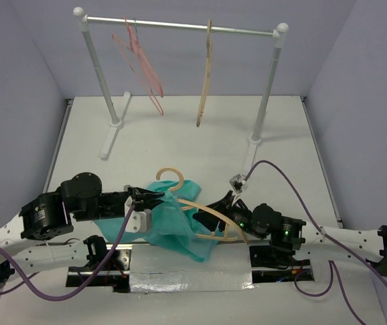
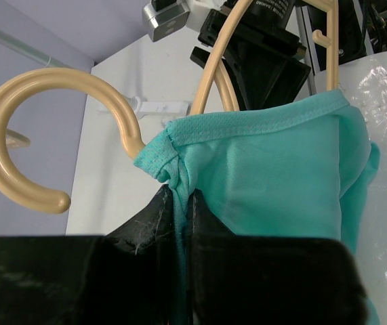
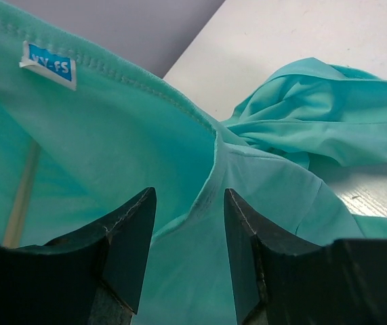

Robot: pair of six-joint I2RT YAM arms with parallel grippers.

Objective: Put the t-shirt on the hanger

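The teal t-shirt (image 1: 179, 223) lies crumpled at the near middle of the table, draped partly over the cream hanger (image 1: 171, 174), whose hook sticks out at the shirt's far end. My left gripper (image 1: 154, 200) is shut on a bunched hem of the shirt (image 2: 281, 176) right beside the hanger's hook (image 2: 51, 79). My right gripper (image 1: 205, 218) is at the shirt's right side between the hanger's arms. In the right wrist view it (image 3: 186, 196) is open, with a fold of the shirt (image 3: 301, 88) lying between its fingers. A cream bar of the hanger (image 3: 20, 196) shows inside the cloth.
A clothes rack (image 1: 179, 26) stands at the back of the table with thin pink hangers (image 1: 142, 68) and a darker tan hanger (image 1: 205, 74) on it. A strip of silver tape (image 1: 186, 279) runs along the table's near edge.
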